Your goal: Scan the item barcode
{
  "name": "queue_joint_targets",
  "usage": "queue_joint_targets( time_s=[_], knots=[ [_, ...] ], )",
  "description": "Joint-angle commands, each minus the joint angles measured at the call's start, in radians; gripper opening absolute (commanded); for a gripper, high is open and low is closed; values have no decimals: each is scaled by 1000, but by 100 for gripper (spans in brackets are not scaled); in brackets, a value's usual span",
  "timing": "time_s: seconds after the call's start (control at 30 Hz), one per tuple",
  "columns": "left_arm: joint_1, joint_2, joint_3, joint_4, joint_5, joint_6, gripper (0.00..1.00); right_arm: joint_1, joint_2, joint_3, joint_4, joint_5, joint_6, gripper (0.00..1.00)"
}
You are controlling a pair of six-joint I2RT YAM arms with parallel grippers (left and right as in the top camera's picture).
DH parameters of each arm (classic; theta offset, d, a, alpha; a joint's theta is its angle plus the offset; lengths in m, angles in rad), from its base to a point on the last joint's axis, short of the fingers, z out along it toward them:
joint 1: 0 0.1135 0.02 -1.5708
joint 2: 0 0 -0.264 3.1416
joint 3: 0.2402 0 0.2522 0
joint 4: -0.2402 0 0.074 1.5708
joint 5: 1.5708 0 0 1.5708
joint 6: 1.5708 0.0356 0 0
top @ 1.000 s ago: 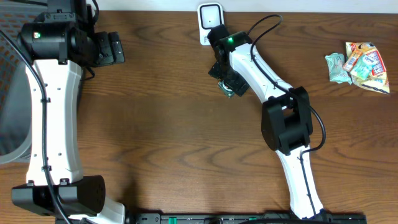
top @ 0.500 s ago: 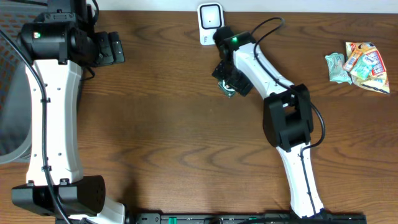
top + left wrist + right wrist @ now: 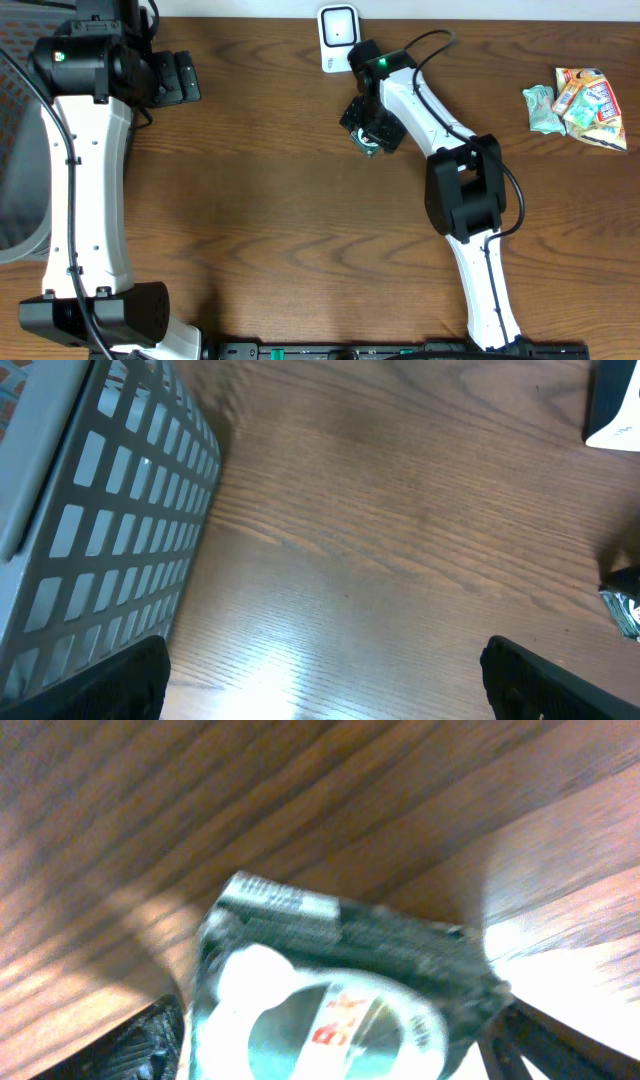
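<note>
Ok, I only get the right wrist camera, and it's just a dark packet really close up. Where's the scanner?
Observer: The scanner stands at the far edge of the table, just beyond the right gripper and its packet.
Operator: Are there more snacks?
Observer: Yes, a little pile of snacks lies near the table's right edge.
Operator: What's the other arm doing?
Observer: The left gripper hangs open and empty beside a basket.

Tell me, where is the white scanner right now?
Overhead view: the scanner stands at the far edge of the table, near the middle, just beyond the right gripper and the packet between its fingers.
</note>
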Motion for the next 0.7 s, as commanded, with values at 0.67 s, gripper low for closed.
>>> queue_joint_targets(
  time_s=[0.67],
  knots=[
    [4, 4, -5, 0, -16, -9, 98, 2, -62, -3, -59, 81, -708, 65]
  ],
)
